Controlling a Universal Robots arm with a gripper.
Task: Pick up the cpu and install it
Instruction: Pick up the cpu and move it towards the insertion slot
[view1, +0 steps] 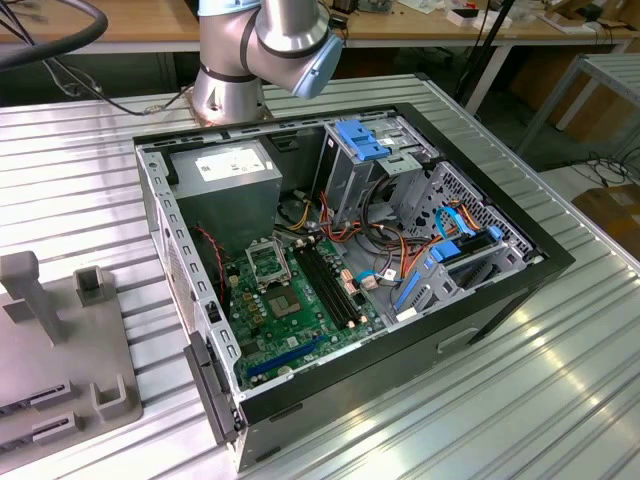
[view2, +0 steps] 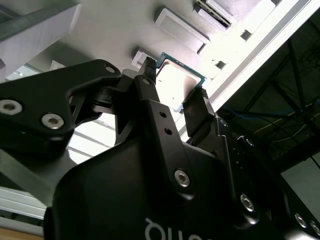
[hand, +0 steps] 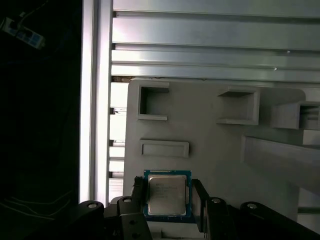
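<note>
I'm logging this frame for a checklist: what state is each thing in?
cpu: metal top up, clamped at two opposite edges.
gripper: shut on the cpu.
computer case: lying on its side, panel off, open.
socket: empty, no chip seated.
memory slots: empty.

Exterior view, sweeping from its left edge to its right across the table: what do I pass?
Grey holder tray → computer case's side wall → CPU socket → memory slots → drive cage with blue cables.
</note>
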